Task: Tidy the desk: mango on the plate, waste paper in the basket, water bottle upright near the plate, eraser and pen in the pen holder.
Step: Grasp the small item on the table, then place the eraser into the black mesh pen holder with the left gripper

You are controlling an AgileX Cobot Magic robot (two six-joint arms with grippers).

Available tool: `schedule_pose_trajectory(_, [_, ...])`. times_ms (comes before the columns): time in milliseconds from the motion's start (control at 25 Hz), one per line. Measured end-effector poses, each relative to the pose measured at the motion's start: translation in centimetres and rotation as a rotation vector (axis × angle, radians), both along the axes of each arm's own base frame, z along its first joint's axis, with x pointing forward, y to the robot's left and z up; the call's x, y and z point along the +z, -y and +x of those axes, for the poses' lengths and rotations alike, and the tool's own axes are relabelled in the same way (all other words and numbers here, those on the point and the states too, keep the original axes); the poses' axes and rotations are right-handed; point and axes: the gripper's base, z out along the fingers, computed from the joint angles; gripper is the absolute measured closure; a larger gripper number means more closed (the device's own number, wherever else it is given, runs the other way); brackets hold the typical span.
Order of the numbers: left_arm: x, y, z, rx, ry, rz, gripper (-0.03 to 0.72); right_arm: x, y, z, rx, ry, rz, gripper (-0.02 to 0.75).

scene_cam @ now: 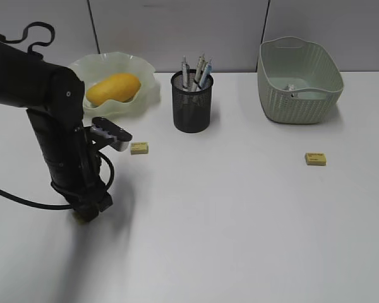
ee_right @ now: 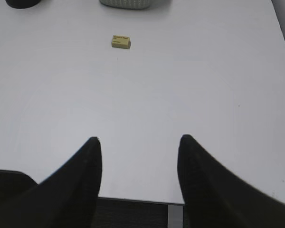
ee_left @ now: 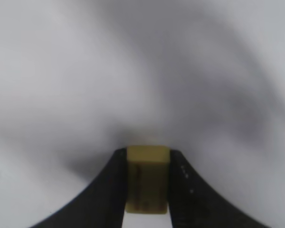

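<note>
Yellow-beige and block-shaped, a small rubber eraser [ee_left: 147,178] sits between the two black fingers of the left gripper [ee_left: 147,190], low over the plain white desk [scene_cam: 240,221] near its front left edge. In the left wrist view both fingers touch the eraser's sides, so the claw looks clamped on it, though the grip may not be fully firm. The right gripper [ee_right: 138,156] hangs with its fingers apart and empty over the desk.

Two more erasers lie on the desk: one [scene_cam: 139,148] just beside the black wire-mesh pen holder [scene_cam: 191,104], another [scene_cam: 315,158] to the right, below the pale green woven-look basket [scene_cam: 298,79]. The yellow-orange mango [scene_cam: 113,88] already rests in the wavy-rimmed pale green plate [scene_cam: 145,69].

To do this step well, I judge the claw should squeeze squarely before lifting, rise straight up, then travel over the holder and release above its opening, clear of the pens [scene_cam: 196,71] standing inside.
</note>
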Motion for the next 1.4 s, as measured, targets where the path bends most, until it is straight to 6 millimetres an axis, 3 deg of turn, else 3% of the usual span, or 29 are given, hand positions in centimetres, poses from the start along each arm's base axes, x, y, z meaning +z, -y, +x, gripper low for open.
schedule_pose_trajectory(160, [0.6,0.3,-0.4,0.02,-0.076,0.0,0.485,0.0,0.0,0.0,0.0,0.0,0.0,0.322])
schedule_pose_trajectory(360, [3.8,1.5,1.4,0.021,-0.039,-0.039,0.485,0.0,0.0,0.0,0.0,0.0,0.0,0.322])
schedule_pose_trajectory(640, [9.9,3.5,4.7,0.027,0.138,-0.17,0.485,0.0,0.0,0.0,0.0,0.0,0.0,0.323])
schedule_pose_trajectory(840, [13.2,5.1,6.8,0.059,0.327,-0.327,0.486,0.0,0.0,0.0,0.0,0.0,0.0,0.323])
schedule_pose_trajectory(1200, [15.0,6.7,9.4,0.187,0.605,-0.588,0.486,0.0,0.0,0.0,0.0,0.0,0.0,0.322])
schedule_pose_trajectory(1400, [13.7,7.4,10.9,0.29,0.654,-0.682,0.486,0.0,0.0,0.0,0.0,0.0,0.0,0.323])
